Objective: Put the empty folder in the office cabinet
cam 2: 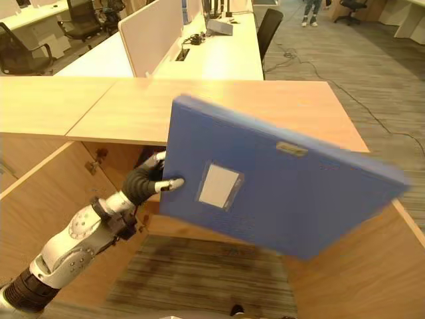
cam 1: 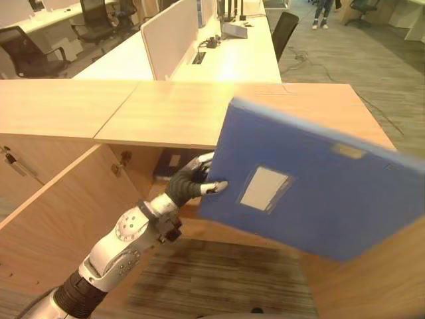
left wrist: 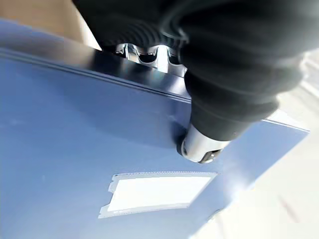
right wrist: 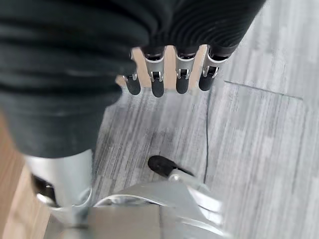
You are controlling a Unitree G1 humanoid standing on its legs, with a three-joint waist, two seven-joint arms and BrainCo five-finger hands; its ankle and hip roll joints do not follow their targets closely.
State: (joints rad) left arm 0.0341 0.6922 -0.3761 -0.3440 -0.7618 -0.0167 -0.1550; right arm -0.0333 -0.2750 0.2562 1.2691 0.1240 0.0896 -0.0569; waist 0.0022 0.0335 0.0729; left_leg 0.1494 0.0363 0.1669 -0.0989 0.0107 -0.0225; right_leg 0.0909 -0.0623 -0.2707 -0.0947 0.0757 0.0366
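A large blue folder (cam 1: 312,193) with a white label pocket hangs tilted in front of the open wooden office cabinet (cam 1: 179,113). My left hand (cam 1: 189,183) is shut on the folder's left edge, with the thumb (left wrist: 199,147) pressed on the front face and the fingers curled behind it. The folder covers most of the cabinet's opening, and a dark slice of the inside (cam 1: 169,163) shows just left of it. My right hand (right wrist: 164,79) hangs down over the grey floor with relaxed fingers and holds nothing.
The cabinet's left door (cam 1: 60,212) stands swung open toward me, and a right door panel (cam 1: 372,279) juts out at the lower right. Behind the cabinet are white desks with a divider (cam 1: 176,33), black chairs (cam 1: 285,30) and a distant person (cam 1: 322,13).
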